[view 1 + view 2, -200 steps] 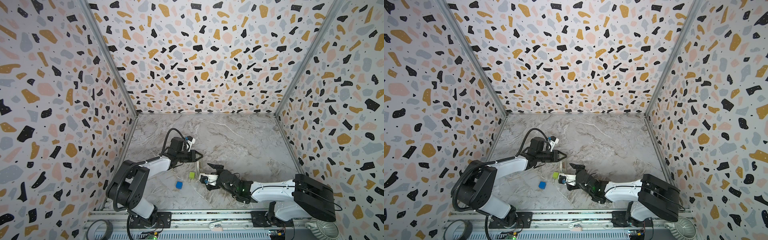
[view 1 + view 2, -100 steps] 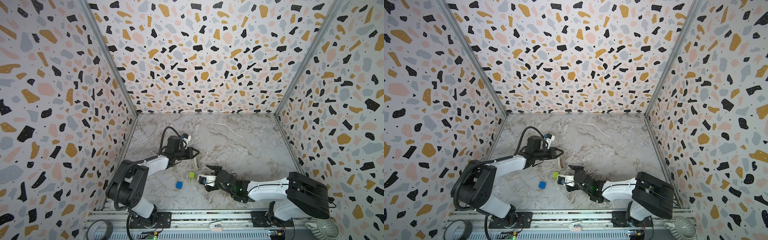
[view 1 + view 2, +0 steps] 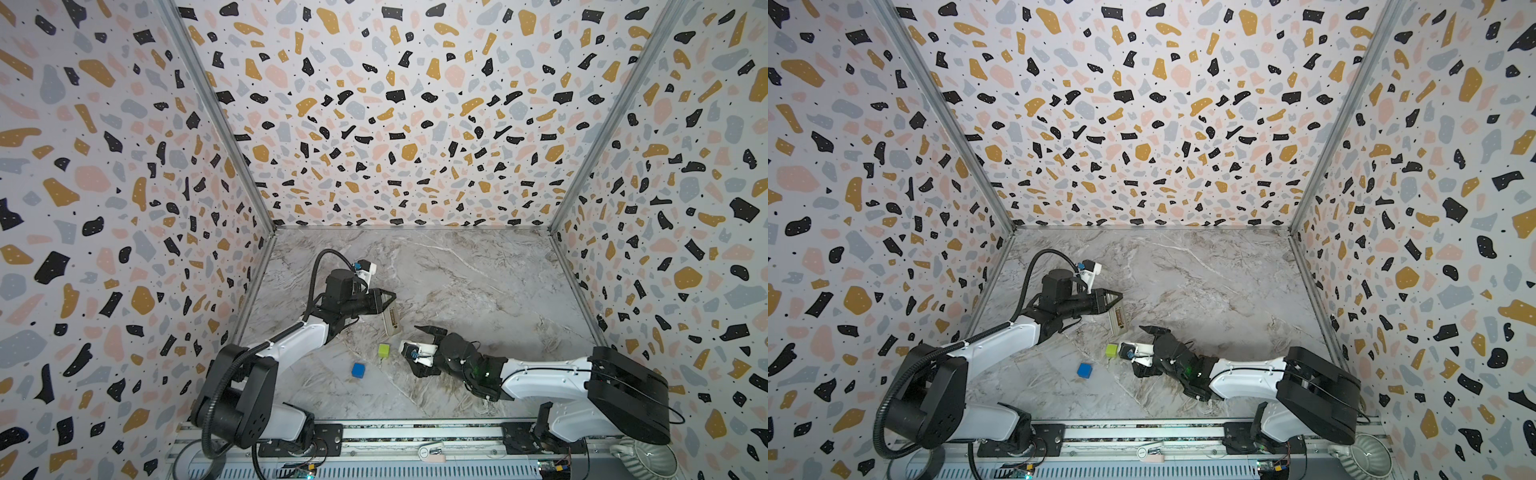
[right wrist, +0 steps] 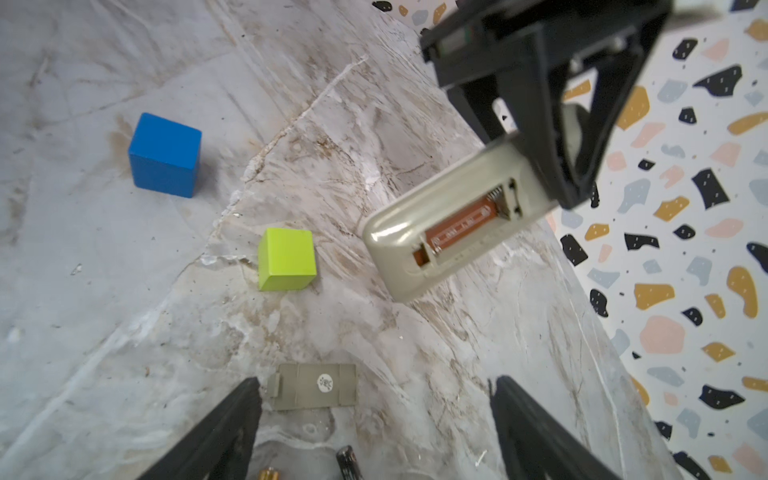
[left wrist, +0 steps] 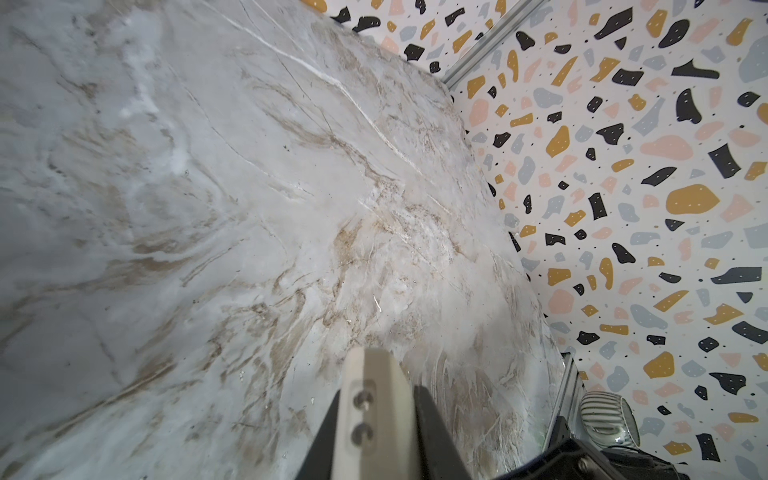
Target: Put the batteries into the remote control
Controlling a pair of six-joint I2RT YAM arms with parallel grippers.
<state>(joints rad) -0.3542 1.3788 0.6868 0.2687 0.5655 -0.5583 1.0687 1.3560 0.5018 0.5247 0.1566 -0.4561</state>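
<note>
My left gripper (image 3: 390,296) (image 3: 1119,296) is shut on one end of the remote control (image 3: 391,321) (image 3: 1118,322), which slants down toward the table. In the left wrist view its beige body (image 5: 376,415) sits between the dark fingers (image 5: 432,419). In the right wrist view the remote control (image 4: 415,249) shows its open back, with one copper-coloured battery (image 4: 461,226) in the recess. My right gripper (image 4: 376,382) (image 3: 417,350) is open and low over the table. A dark battery end (image 4: 347,463) lies between its fingers. A small gold end (image 4: 268,471) peeks in beside it.
The loose battery cover (image 4: 316,384) lies flat on the table near my right gripper's fingertips. A green cube (image 3: 384,350) (image 4: 286,257) and a blue cube (image 3: 358,370) (image 4: 164,153) stand to the left of it. A striped bowl (image 3: 648,457) sits outside the front right corner.
My left gripper has shifted slightly left and toward the back with the remote control in it. My right gripper has stayed open and hardly moved.
</note>
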